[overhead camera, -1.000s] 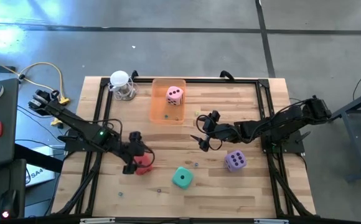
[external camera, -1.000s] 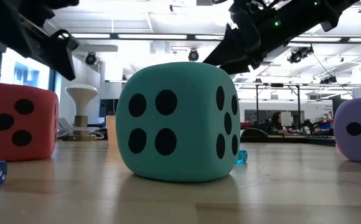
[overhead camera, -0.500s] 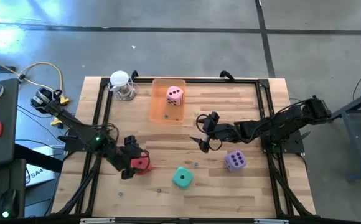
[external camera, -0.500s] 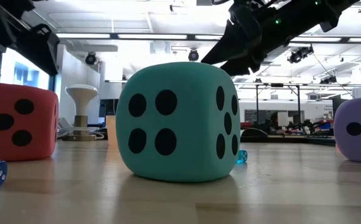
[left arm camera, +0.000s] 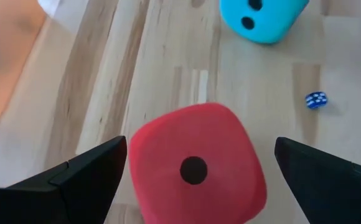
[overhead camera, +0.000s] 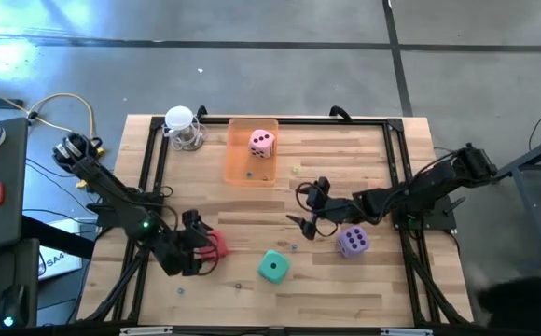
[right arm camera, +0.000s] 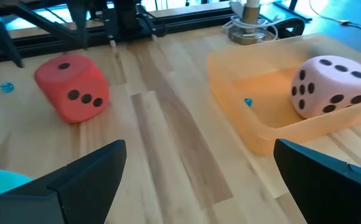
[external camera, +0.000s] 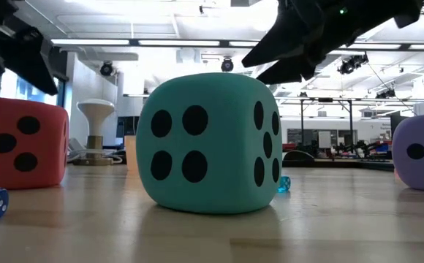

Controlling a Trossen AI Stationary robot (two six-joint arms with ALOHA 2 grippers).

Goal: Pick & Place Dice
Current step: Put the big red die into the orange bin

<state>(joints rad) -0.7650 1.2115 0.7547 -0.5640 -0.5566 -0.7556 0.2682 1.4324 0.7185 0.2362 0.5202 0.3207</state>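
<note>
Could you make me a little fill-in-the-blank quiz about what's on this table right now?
1. The pink die sits inside the ____ tray.
2. The left gripper is open around the ____ die.
3. The die nearest the right gripper is ____.
4. In the low view, the teal die shows ____ pips on its front face.

Missing words: orange; red; purple; four

I see four soft dice with dark pips. The pink die (overhead camera: 262, 142) sits inside an orange tray (overhead camera: 238, 163) at the table's far side, a six-pip face showing in the right wrist view. The red die (overhead camera: 216, 245) rests on the wood, one pip facing up. The teal die (overhead camera: 272, 267) lies near it, four pips toward the low camera. The purple die (overhead camera: 352, 242) sits further right
</note>
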